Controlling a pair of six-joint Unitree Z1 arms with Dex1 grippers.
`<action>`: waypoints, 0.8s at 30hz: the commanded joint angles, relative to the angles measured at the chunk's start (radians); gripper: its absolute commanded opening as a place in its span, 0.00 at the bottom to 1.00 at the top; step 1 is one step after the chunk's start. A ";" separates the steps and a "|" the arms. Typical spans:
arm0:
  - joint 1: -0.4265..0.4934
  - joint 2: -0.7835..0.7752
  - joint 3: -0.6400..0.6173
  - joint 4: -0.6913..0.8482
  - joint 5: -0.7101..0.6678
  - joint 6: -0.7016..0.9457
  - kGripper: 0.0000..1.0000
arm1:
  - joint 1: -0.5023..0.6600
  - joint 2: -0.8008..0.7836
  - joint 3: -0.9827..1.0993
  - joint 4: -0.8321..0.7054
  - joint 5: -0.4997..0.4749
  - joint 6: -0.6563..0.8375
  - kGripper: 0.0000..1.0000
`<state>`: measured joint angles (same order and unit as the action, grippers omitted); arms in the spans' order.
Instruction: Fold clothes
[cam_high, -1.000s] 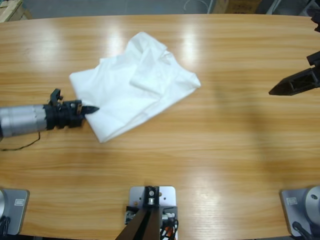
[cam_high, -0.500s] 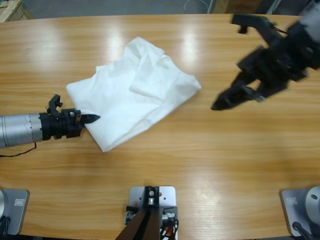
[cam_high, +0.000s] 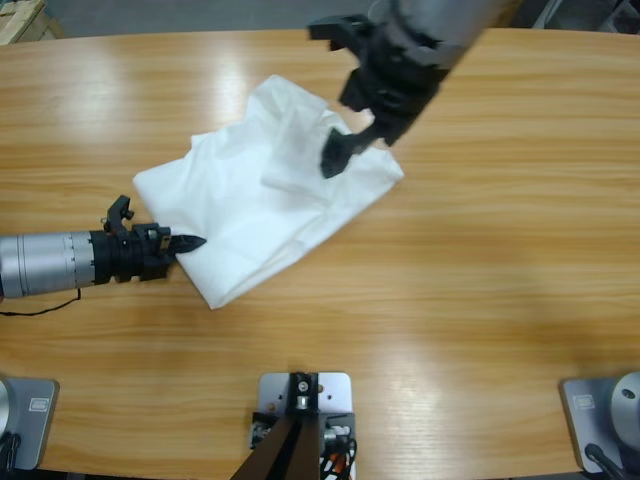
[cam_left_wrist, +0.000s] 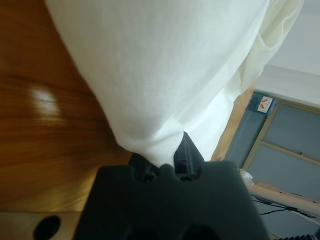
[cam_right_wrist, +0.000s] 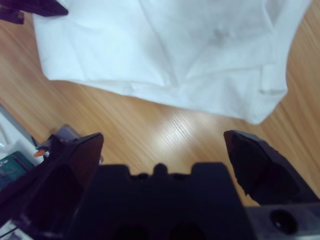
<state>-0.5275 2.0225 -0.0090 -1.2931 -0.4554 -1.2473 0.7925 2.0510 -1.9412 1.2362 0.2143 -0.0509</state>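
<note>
- White T-shirt (cam_high: 262, 200) crumpled on bench (cam_high: 480, 280), left of centre, long axis running from upper right to lower left
- Left claw (cam_high: 188, 242) pinching its lower-left edge
- Right claw (cam_high: 335, 155) spread wide, poised above upper-right part
- No legible writing

We can read no text, brand or number anywhere. Past the left pincer (cam_left_wrist: 165, 170), a small white label with an orange mark (cam_left_wrist: 264, 104) sits on a blue-grey panel, its writing too small for us to make out.
</note>
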 joint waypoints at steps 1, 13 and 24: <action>-0.008 0.103 0.035 -0.052 -0.015 0.016 0.00 | 0.109 0.256 -0.269 0.141 -0.047 0.008 1.00; -0.006 0.137 0.043 -0.080 -0.022 0.023 0.00 | 0.191 0.430 -0.609 0.267 0.241 -0.056 0.99; -0.003 0.143 0.049 -0.084 -0.022 0.026 0.00 | 0.192 0.530 -0.687 0.322 0.373 -0.082 0.99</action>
<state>-0.5275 2.0828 -0.0089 -1.3856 -0.4700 -1.2323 0.9736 2.4544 -2.5662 1.5087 0.5403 -0.1026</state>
